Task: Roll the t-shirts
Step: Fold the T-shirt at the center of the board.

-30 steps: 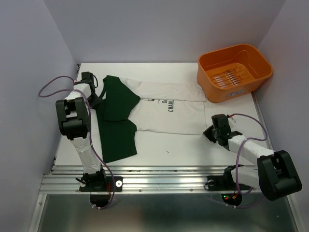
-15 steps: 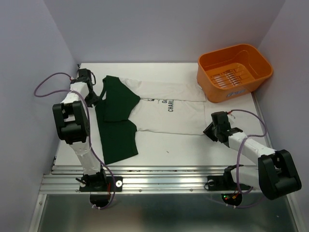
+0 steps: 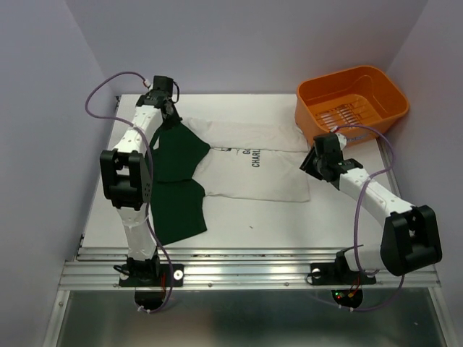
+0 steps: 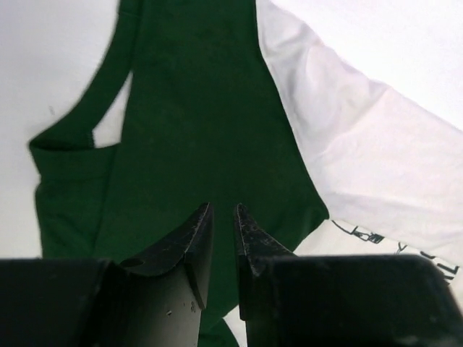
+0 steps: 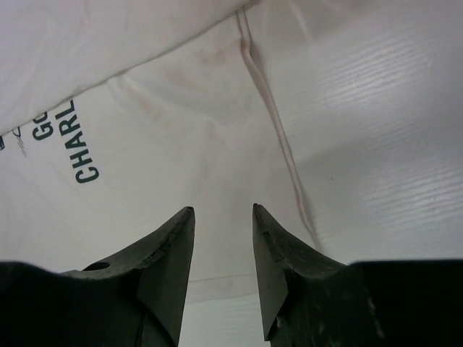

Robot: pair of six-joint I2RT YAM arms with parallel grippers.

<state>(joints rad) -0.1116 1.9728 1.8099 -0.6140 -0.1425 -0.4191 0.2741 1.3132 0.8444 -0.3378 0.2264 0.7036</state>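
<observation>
The t-shirts lie flat on the white table: a white part (image 3: 253, 165) with dark lettering (image 3: 255, 157) in the middle, and dark green cloth (image 3: 177, 155) on its left that reaches toward the near edge. My left gripper (image 3: 166, 110) hovers at the far left corner of the green cloth (image 4: 202, 108), its jaws a narrow gap apart with nothing between them (image 4: 223, 210). My right gripper (image 3: 313, 160) stands open over the right hem of the white cloth (image 5: 181, 130), holding nothing (image 5: 223, 210).
An orange plastic basket (image 3: 352, 108) stands at the far right corner, just behind the right gripper. Grey walls close in the table (image 3: 239, 217) on the left, back and right. A metal rail runs along the near edge.
Both grippers went from shut to open. The left arm swung from the shirt's left edge to its far left corner. The right arm moved away from me along the shirt's right hem, toward the basket.
</observation>
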